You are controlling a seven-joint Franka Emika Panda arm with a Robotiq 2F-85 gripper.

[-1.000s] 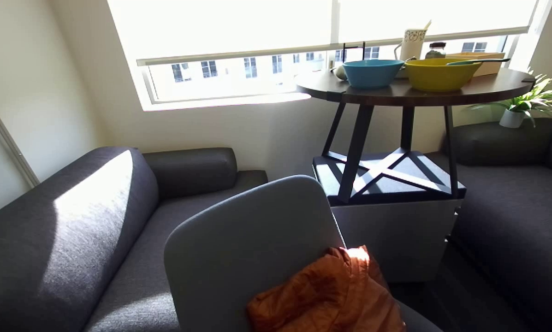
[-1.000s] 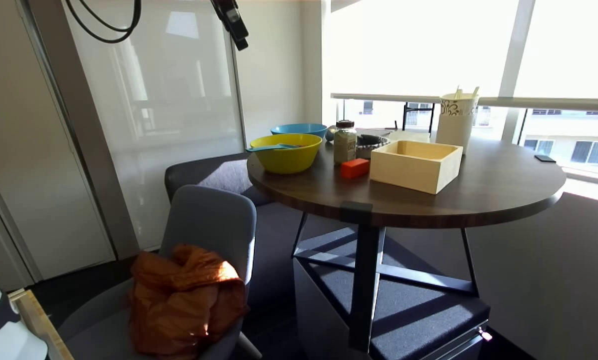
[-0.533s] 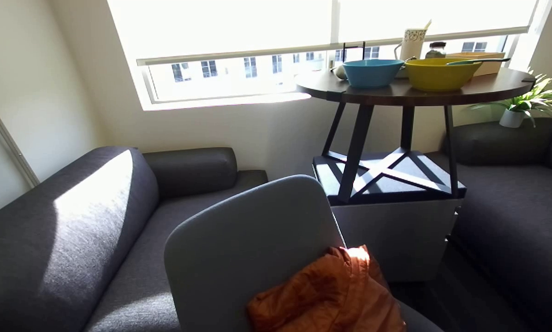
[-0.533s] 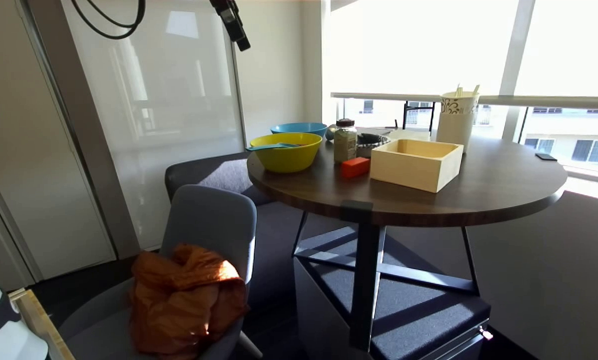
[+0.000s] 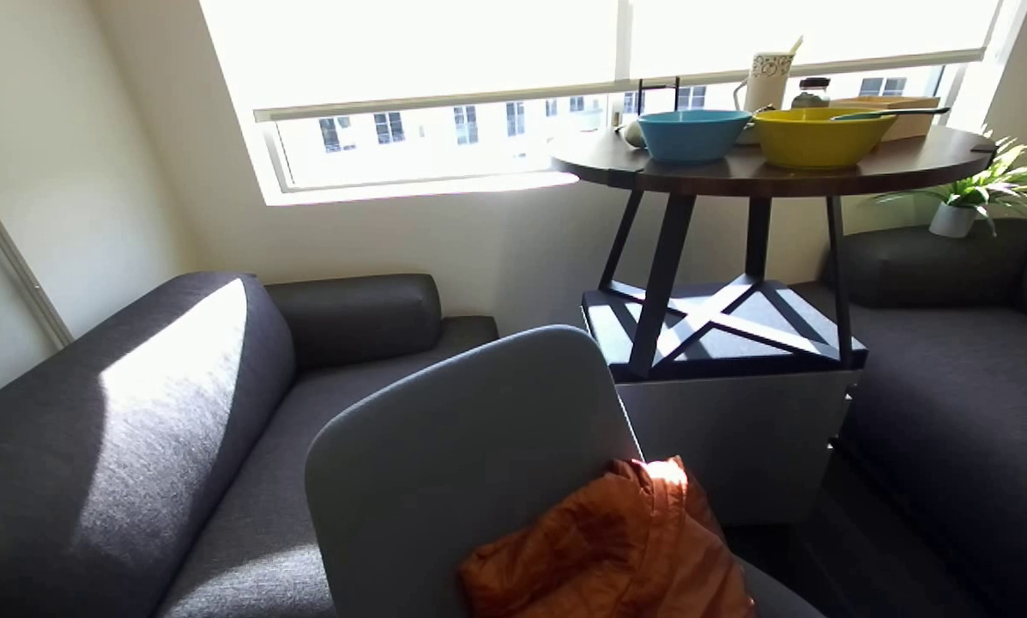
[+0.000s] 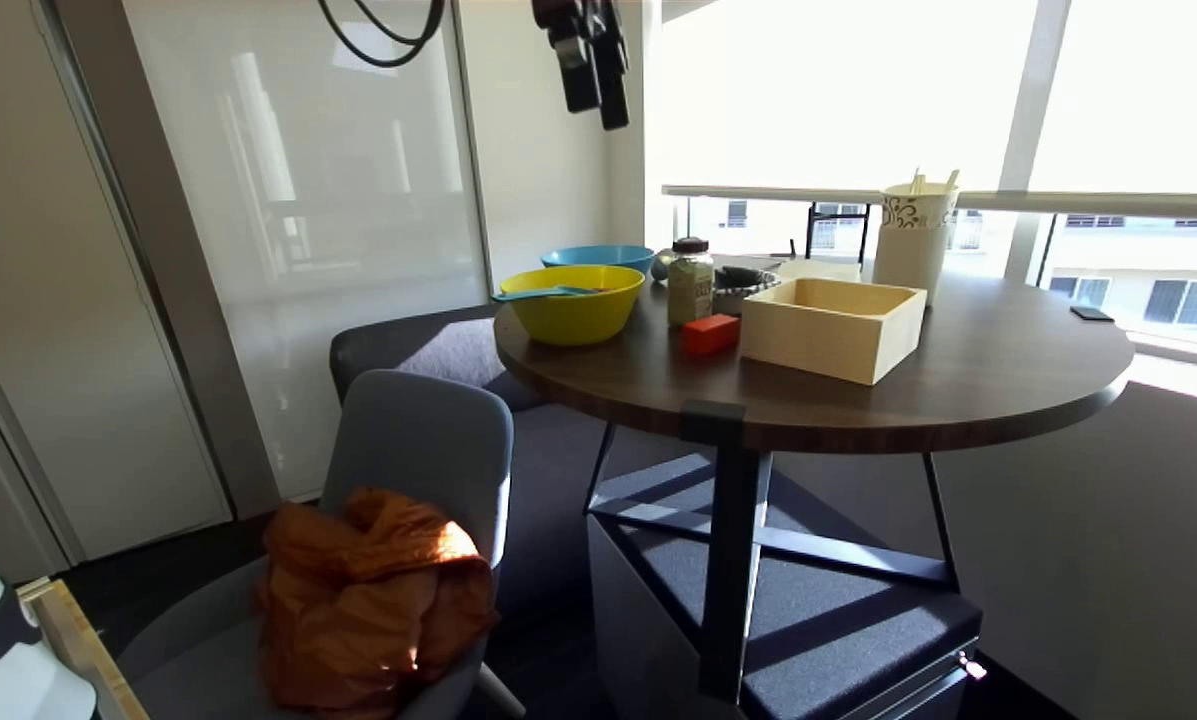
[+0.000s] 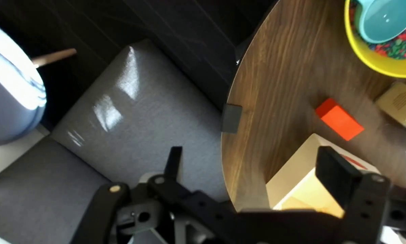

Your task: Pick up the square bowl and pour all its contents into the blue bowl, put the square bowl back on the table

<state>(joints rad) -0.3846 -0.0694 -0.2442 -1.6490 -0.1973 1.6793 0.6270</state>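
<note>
Table point(image 5: 942, 156), in an exterior view: dark round top; the blue bowl point(image 5: 693, 137) and the yellow bowl point(image 5: 822, 139) stand side by side near its rim.
Square bowl point(image 5: 915, 120), in an exterior view: on the table, behind the yellow bowl and partly hidden by it.
Gripper point(image 6: 600, 116), in an exterior view: hanging from the top edge, well above the table, its fingers point(image 6: 580, 85) pointing down at a slight tilt, one tip lower in the frame than its neighbour.
Cable point(image 6: 388, 62), in an exterior view: black, looping down from the top edge, left of the gripper.
Robot base point(image 6: 30, 678), in an exterior view: white, cut off at the lower left corner.
Red block point(image 6: 710, 333), in an exterior view: just beside the square bowl, which stands upright.
Jaws, in the wrist view: released and spread wide, showing at the bottom of the view.
Fingertips, in the wrist view: one over the grey seat point(image 7: 162, 108) outside the table's rim, the other hiding part of the square bowl.
Yellow bowl, in the wrist view: cut off at the upper right, a blue scoop point(image 7: 389, 20) lying over coloured bits point(image 7: 398, 47).
</note>
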